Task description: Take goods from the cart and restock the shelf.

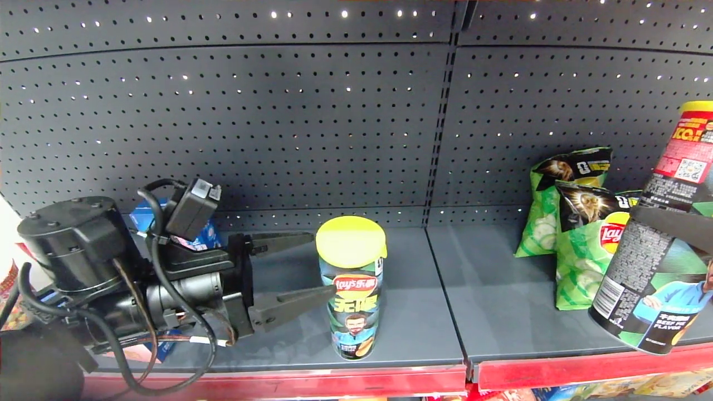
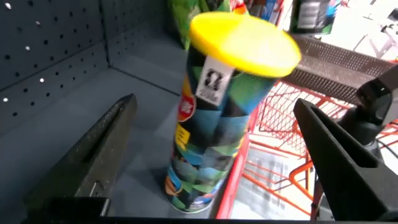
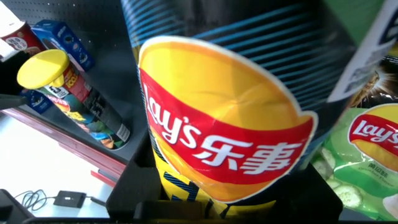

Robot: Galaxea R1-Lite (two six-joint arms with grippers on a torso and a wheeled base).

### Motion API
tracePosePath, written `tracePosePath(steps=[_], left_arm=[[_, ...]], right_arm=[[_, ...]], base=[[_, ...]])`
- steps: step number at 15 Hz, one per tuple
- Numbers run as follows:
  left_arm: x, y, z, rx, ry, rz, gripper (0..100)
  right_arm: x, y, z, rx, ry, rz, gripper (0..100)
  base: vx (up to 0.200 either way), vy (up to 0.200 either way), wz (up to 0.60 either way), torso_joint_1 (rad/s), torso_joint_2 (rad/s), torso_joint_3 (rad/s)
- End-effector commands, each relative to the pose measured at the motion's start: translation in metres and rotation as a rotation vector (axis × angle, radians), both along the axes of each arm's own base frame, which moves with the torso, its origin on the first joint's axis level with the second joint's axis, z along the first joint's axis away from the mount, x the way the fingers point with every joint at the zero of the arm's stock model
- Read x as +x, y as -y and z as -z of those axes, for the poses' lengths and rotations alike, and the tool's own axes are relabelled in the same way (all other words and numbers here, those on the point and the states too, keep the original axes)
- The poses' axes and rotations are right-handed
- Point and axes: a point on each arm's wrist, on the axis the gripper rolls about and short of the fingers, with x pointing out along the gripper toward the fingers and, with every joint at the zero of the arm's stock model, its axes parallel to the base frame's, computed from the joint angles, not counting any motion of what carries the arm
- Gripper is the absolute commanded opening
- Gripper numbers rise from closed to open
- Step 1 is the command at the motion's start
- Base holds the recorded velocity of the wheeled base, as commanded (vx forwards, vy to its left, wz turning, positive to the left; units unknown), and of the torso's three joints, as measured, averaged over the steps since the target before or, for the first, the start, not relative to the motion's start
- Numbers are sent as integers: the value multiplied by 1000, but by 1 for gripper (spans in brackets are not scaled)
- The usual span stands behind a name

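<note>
**Desk:** What has the left side got?

**Operator:** Nothing. My left gripper (image 1: 323, 263) lies level over the shelf (image 1: 423, 312) with its fingers (image 2: 93, 162) spread wide. They sit either side of the standing can (image 1: 352, 287), and I see a gap on both sides. That can is upright near the front edge, just left of the seam between the two shelf panels.

**Desk:** Any markings on it?

**Operator:** It has a yellow lid, a red-and-yellow round logo, a drawn man in blue low down and a small white sticker under the lid. A blue box (image 1: 146, 214) sits at the back left, behind my wrist. The red wire cart (image 2: 280, 143) shows past the front edge.

**Desk:** And the right?

**Operator:** My right gripper (image 1: 677, 223) is clamped round the held can (image 1: 657, 250). The can is tilted over the front right corner, and I can't tell whether its base touches. Its label shows a barcode, a square code on a red panel and the same drawn man.

**Desk:** Anything beside it?

**Operator:** Two green bags (image 1: 562, 206) lean at the back right, overlapping each other. They show cucumber slices and the same round logo.
</note>
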Motion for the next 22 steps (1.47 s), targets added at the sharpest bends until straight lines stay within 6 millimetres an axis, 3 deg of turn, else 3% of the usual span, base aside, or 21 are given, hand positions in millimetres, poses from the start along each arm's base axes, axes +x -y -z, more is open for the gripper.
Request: tracePosePath(steps=[1, 3, 5, 8, 10, 12, 15, 17, 19, 22], left_arm=[[-15, -10, -11, -23, 28, -20, 100], [-25, -18, -20, -42, 46, -39, 100], [-37, -32, -41, -89, 100, -92, 100], [-45, -50, -85, -178, 214, -312, 100], [-75, -62, -106, -183, 166, -449, 100], [-120, -73, -109, -117, 102, -594, 100], [-185, -87, -88, -13, 11, -818, 100], [-201, -94, -83, -60, 5, -1024, 100], [-217, -98, -75, -125, 28, -1100, 100], [-238, -103, -14, -54, 33, -1208, 100]], right_arm=[[0, 0, 1, 0, -1, 1, 0], [-1, 1, 0, 1, 1, 3, 0], [0, 0, 0, 0, -2, 3, 0], [0, 1, 0, 0, -2, 6, 0], [2, 0, 2, -2, -8, 7, 0], [5, 0, -1, -1, -5, 9, 0], [5, 3, -4, -3, -9, 41, 0], [4, 5, -13, 0, 9, 64, 0], [1, 5, -14, 1, 13, 64, 0], [0, 6, -16, 0, 27, 65, 0]], base=[[0, 0, 0, 0, 0, 0], [0, 0, 0, 0, 0, 0], [0, 0, 0, 0, 0, 0], [0, 0, 0, 0, 0, 0], [0, 0, 0, 0, 0, 0], [0, 0, 0, 0, 0, 0], [0, 0, 0, 0, 0, 0], [0, 0, 0, 0, 0, 0], [0, 0, 0, 0, 0, 0], [0, 0, 0, 0, 0, 0]])
